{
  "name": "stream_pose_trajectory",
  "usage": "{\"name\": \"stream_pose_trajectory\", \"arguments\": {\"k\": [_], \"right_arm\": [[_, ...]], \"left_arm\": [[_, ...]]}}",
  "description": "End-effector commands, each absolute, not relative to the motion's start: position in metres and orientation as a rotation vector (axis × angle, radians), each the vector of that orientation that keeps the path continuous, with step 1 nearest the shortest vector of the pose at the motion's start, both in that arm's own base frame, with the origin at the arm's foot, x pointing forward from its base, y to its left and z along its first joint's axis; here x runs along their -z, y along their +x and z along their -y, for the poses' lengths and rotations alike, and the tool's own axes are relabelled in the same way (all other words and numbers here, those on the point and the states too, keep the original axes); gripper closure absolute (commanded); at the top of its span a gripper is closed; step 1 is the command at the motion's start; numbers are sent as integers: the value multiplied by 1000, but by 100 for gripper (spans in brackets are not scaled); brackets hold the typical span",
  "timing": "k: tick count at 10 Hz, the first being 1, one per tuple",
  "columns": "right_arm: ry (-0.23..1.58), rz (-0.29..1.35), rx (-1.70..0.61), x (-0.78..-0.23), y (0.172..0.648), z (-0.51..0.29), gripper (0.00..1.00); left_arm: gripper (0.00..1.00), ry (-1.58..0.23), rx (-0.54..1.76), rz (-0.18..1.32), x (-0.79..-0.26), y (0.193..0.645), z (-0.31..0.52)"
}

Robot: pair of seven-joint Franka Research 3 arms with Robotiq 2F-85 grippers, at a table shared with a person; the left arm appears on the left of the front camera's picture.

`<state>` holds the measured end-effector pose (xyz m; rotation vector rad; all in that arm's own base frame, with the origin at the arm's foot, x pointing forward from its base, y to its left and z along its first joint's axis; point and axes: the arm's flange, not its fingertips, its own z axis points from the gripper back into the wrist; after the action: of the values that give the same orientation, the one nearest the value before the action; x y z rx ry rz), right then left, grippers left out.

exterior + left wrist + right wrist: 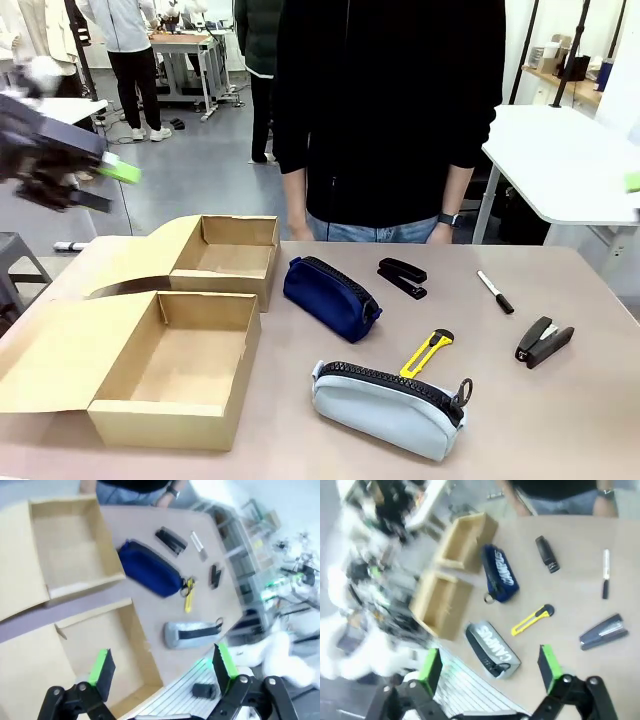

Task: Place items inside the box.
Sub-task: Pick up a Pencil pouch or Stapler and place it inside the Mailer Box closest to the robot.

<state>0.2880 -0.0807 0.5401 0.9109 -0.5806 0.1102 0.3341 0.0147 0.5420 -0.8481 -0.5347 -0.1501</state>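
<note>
**Items lying loose on the desk (560, 420), both grippers spread and empty**

Front view: The navy zip pouch (332, 297) is lying near the desk's middle, its long axis running from far left to near right. Just beside it is the far box (220, 288). The grey zip pouch (388, 407) is lying almost along the near edge, zipper up and pull ring at its right end. It is well apart from the near box (165, 425). Between the two pouches, the yellow utility knife (427, 353) is pointing its black end toward the far right corner. The black stapler (402, 277) is sitting near the far edge, slanted like the navy pouch. The black marker pen (495, 291) is lying to its right, dark cap toward the near right. A second stapler (543, 341) is resting close to the right edge. The left gripper (112, 187) is hanging blurred above the desk's left side, fingers apart and touching nothing.

Left wrist view: The left gripper (162, 665) is showing its green pads wide apart with nothing between them. It is looking down over the near box and the desk's near edge. The items are lying beyond it on bare desk, outside both boxes.

Right wrist view: The right gripper (489, 667) is gaping just as wide and gripping nothing, above the near edge. Both pouches are showing "CAMPUS" lettering, and the knife is lying between them and the second stapler.
</note>
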Motion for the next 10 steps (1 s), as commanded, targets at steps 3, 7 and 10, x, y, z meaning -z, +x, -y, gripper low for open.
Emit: {"name": "stream_pose_trajectory", "arguments": {"k": [3, 7, 10], "right_arm": [[1316, 853, 568, -432, 225, 208, 0], [1290, 794, 658, -429, 212, 285, 0], [1290, 794, 658, -429, 212, 285, 0]], "left_arm": [[0, -1238, -503, 760, -425, 289, -183], [0, -1201, -652, 709, -417, 286, -257], [0, -1201, -652, 709, -417, 286, -257]]}}
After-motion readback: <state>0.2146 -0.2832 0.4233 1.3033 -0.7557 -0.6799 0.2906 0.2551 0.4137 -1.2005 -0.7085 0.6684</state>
